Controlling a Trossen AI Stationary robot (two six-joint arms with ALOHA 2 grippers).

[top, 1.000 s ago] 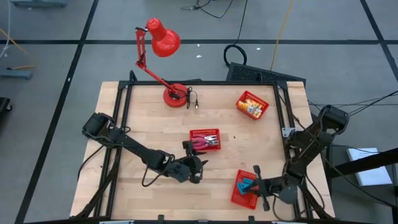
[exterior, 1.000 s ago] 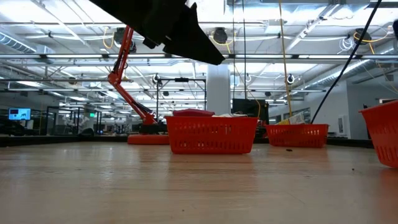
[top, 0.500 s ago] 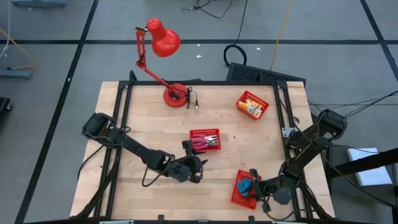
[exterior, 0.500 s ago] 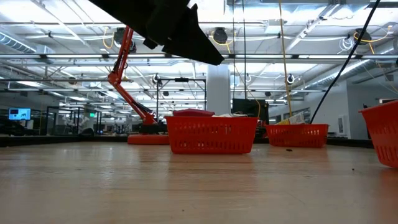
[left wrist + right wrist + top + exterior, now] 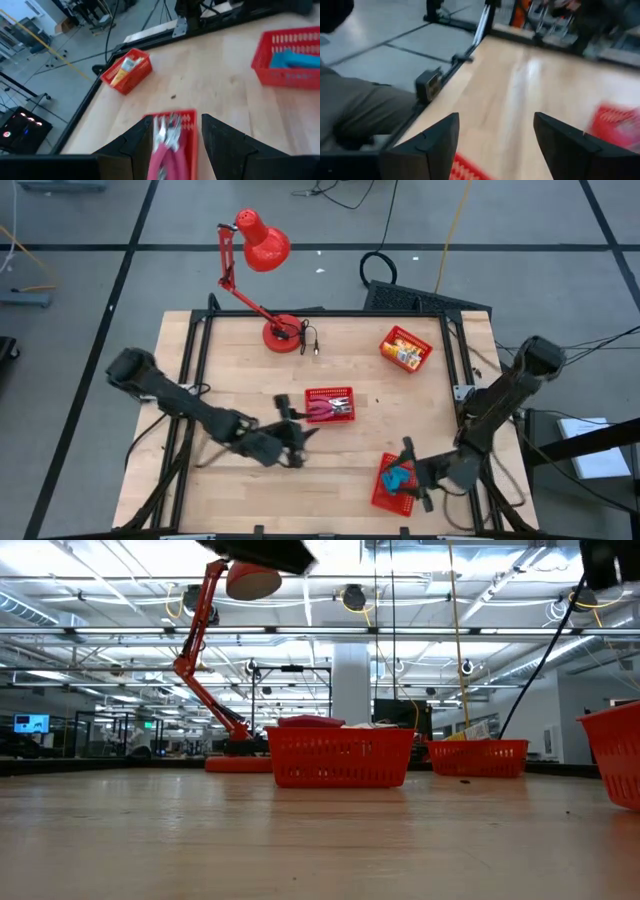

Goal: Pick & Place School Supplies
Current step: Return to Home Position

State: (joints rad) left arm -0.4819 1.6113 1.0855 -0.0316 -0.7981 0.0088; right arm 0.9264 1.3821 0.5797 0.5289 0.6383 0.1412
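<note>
**Task items.** I see the blue erasers as small, matte rectangular blocks heaped in the front basket, near the front right corner of the bench. The red-handled metal tools have bright steel jaws and lie in the centre basket. The yellow-and-white packets fill the rear basket, towards the far right corner.

**Materials.** All three baskets are red open mesh with rectangular walls. The bench top is pale planked wood inside a black metal frame. A red desk lamp stands on a round base at the far edge.

**Claws.** The left claw hangs above the bench just left of the centre basket. In its wrist view the dark fingers stand apart with the tools showing between them, and it holds nothing. The right claw hangs above the front basket. Its fingers are spread wide and it is empty.
</note>
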